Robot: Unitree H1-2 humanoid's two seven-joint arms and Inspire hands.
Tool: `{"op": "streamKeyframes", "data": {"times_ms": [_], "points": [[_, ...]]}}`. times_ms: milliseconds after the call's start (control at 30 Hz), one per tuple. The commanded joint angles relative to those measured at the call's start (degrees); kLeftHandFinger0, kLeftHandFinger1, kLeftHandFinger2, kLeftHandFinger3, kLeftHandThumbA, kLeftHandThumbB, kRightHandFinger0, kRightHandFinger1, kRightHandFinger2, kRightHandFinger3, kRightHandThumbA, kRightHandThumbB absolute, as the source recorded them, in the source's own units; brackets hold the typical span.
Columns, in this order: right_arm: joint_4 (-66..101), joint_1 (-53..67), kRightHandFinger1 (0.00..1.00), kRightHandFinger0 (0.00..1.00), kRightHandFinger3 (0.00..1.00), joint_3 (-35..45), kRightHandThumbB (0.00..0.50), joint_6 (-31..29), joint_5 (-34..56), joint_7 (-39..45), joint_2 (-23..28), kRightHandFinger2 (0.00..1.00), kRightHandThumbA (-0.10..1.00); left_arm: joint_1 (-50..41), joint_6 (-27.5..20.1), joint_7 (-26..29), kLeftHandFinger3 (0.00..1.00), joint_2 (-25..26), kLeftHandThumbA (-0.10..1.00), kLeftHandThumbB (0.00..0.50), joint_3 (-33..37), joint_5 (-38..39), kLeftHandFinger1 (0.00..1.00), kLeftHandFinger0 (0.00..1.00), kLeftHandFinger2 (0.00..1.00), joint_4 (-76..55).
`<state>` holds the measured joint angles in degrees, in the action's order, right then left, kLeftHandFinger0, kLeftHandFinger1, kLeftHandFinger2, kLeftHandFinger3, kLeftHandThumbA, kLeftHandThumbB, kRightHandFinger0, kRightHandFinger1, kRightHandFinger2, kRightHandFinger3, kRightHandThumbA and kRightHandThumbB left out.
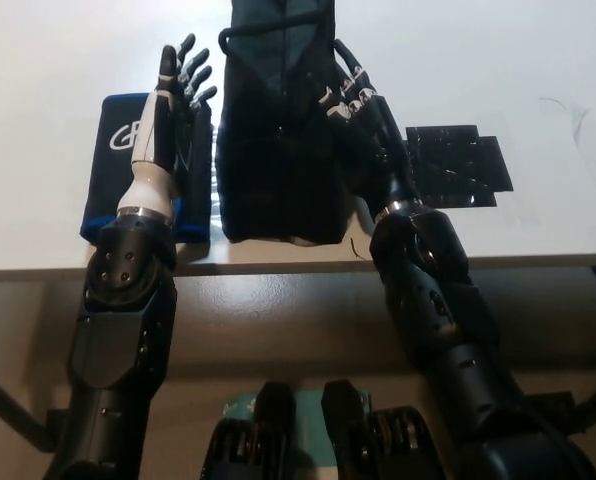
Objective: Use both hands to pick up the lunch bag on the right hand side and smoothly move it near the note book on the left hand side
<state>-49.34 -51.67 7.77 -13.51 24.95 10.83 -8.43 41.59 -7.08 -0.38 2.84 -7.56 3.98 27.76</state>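
Observation:
The dark lunch bag [278,130] stands on the white table [58,60], near the front edge at the middle. To its left, touching or almost touching it, lies the blue notebook [118,185] with a white logo. My left hand [173,95] is open with fingers spread, hovering over the notebook's right part, apart from the bag. My right hand [356,105] lies with straight fingers flat against the bag's right side, open and not gripping. The bag's far end is cut off by the top of the picture.
A black patterned patch [458,165] lies flat on the table right of the bag. The table's front edge [538,262] runs across just under both forearms. A thin wire [576,112] lies at the far right.

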Motion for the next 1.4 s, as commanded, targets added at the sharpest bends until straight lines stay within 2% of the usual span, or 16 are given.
{"op": "streamKeyframes", "data": {"times_ms": [0, 100, 267, 367, 433, 633, 767, 800, 867, 933, 967, 1033, 1067, 1100, 1233, 1367], "points": [[-0.52, -4.47, 1.0, 1.0, 1.0, -0.26, 0.282, -2.31, -0.02, 3.11, -2.21, 1.0, 1.0, 1.06, -0.62, 0.42, 1.0, 0.57, 1.0, 0.303, -0.49, 1.17, 1.0, 1.0, 1.0, -2.49], [-2.18, -5.28, 1.0, 1.0, 1.0, -0.23, 0.293, -3.01, -0.09, 3.52, -2.6, 1.0, 1.0, 0.89, -0.79, 0.3, 1.0, 0.78, 1.0, 0.299, -0.44, 1.29, 1.0, 1.0, 1.0, -2.57], [-3.35, -6.29, 1.0, 1.0, 1.0, 0.13, 0.267, -3.71, 0.0, 3.47, -3.12, 1.0, 1.0, 1.51, -0.79, 0.56, 1.0, 1.14, 1.0, 0.315, -0.07, 0.7, 1.0, 1.0, 1.0, -1.58], [-4.33, -6.64, 1.0, 1.0, 1.0, 0.43, 0.241, -3.57, 0.41, 3.68, -3.57, 1.0, 1.0, 1.65, -0.27, 0.17, 1.0, 1.1, 1.0, 0.282, 0.24, 0.77, 1.0, 1.0, 1.0, -0.88], [-4.74, -6.79, 1.0, 1.0, 1.0, 0.17, 0.237, -3.4, -0.16, 3.14, -3.87, 1.0, 1.0, 2.05, -1.23, -1.15, 1.0, 1.65, 1.0, 0.304, 0.88, 0.72, 1.0, 1.0, 1.0, 1.15], [-4.84, -6.45, 1.0, 1.0, 1.0, -0.56, 0.232, -3.89, -1.67, 2.33, -3.82, 1.0, 1.0, 2.33, -1.92, -1.1, 1.0, 1.91, 1.0, 0.32, 1.57, 0.23, 1.0, 1.0, 1.0, 2.53], [-5.35, -6.16, 1.0, 1.0, 1.0, -0.87, 0.276, -6.08, -3.65, 0.8, -2.56, 1.0, 1.0, 1.95, -1.55, -0.59, 1.0, 3.12, 1.0, 0.31, 2.51, -1.51, 1.0, 1.0, 1.0, 1.06], [-4.79, -5.6, 1.0, 1.0, 1.0, -1.86, 0.242, -7.82, -6.48, -1.28, -1.85, 1.0, 1.0, 1.42, -0.31, 0.48, 1.0, 4.04, 1.0, 0.316, 3.26, -3.66, 1.0, 1.0, 1.0, -0.32], [-4.29, -4.83, 1.0, 1.0, 1.0, -3.39, 0.254, -10.39, -11.3, -5.62, -0.78, 1.0, 1.0, 0.62, 0.26, 0.78, 1.0, 5.55, 1.0, 0.313, 4.79, -6.53, 1.0, 1.0, 1.0, -2.02], [-3.57, -4.18, 1.0, 1.0, 1.0, -5.78, 0.314, -13.1, -18.25, -11.57, 1.12, 1.0, 1.0, 0.22, -0.13, 1.02, 1.0, 7.46, 1.0, 0.343, 6.02, -8.95, 1.0, 1.0, 1.0, -3.01], [-1.64, -3.08, 1.0, 1.0, 1.0, -7.28, 0.288, -13.42, -22.75, -14.72, 2.63, 1.0, 1.0, -0.46, 0.71, 0.96, 1.0, 9.66, 1.0, 0.372, 7.0, -11.52, 1.0, 1.0, 1.0, -4.35], [0.19, -2.21, 1.0, 1.0, 1.0, -8.3, 0.283, -12.96, -25.76, -16.65, 3.93, 1.0, 1.0, -0.96, 0.49, 1.17, 1.0, 11.52, 1.0, 0.378, 7.31, -13.18, 1.0, 1.0, 1.0, -5.19], [2.12, -1.42, 1.0, 1.0, 1.0, -8.6, 0.271, -12.38, -27.56, -17.77, 4.95, 1.0, 1.0, -1.27, 0.41, 1.54, 1.0, 12.85, 1.0, 0.397, 6.98, -13.96, 1.0, 1.0, 1.0, -5.98], [5.06, -0.17, 1.0, 1.0, 1.0, -8.5, 0.29, -11.45, -29.29, -18.75, 6.25, 1.0, 1.0, -1.88, 1.14, 1.16, 1.0, 14.31, 1.0, 0.396, 6.67, -14.33, 1.0, 1.0, 1.0, -7.62], [12.2, 2.75, 1.0, 1.0, 1.0, -7.19, 0.34, -9.78, -29.04, -17.19, 9.15, 1.0, 1.0, -4.01, 0.7, 0.27, 1.0, 17.93, 1.0, 0.405, 4.75, -13.72, 1.0, 1.0, 1.0, -11.69], [20.22, 5.82, 1.0, 1.0, 1.0, -6.01, 0.338, -7.64, -26.56, -13.59, 11.35, 1.0, 1.0, -6.2, -0.09, -1.96, 1.0, 21.43, 1.0, 0.398, 2.94, -10.96, 1.0, 1.0, 1.0, -15.91]]}}
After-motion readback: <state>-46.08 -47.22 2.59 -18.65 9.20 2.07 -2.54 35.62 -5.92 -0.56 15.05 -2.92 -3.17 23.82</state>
